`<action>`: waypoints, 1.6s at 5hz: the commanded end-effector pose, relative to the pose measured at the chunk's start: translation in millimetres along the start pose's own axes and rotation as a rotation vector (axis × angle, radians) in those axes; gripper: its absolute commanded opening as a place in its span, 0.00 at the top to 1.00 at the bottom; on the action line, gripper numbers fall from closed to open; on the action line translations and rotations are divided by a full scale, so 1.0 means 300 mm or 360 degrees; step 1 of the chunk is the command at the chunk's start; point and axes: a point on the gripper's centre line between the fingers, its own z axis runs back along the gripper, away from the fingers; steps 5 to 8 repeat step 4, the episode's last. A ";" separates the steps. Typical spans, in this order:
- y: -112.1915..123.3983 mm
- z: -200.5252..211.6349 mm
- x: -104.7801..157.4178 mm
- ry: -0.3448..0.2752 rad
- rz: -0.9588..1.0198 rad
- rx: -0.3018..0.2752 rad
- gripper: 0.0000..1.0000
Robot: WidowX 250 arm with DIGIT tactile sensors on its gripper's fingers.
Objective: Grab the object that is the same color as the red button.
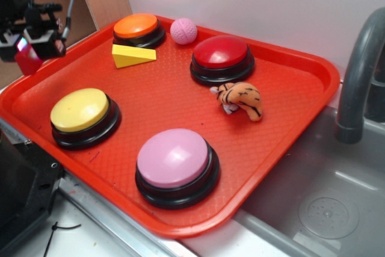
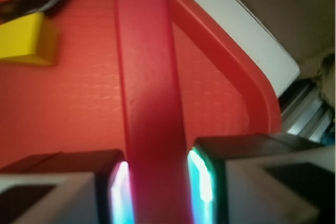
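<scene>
We see the block (image 2: 149,93) clamped between our gripper's (image 2: 156,182) two fingers, held above the tray's (image 2: 79,108) corner, well apart from the red button (image 1: 221,54).

**Cut off, blurred and half hidden**

In the wrist view, the red block (image 2: 149,93) is blurred, and its lower end runs off the bottom edge between the gripper (image 2: 156,182) pads. The yellow wedge (image 2: 26,43) is cropped at the left edge. In the exterior view, the faucet (image 1: 361,82) leaves frame at right, and the gripper hides the block's top.
</scene>
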 end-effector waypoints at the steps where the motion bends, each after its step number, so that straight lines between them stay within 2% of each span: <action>1: -0.142 0.282 -0.019 -0.0098 -0.0352 -0.0271 1.00; 2: -0.233 0.302 -0.023 -0.0058 -0.0502 -0.0290 1.00; 3: -0.334 0.294 -0.044 -0.0077 -0.0611 -0.0206 1.00; 4: -0.354 0.291 -0.059 -0.0121 -0.0707 -0.0311 1.00; 8: -0.354 0.291 -0.059 -0.0121 -0.0707 -0.0311 1.00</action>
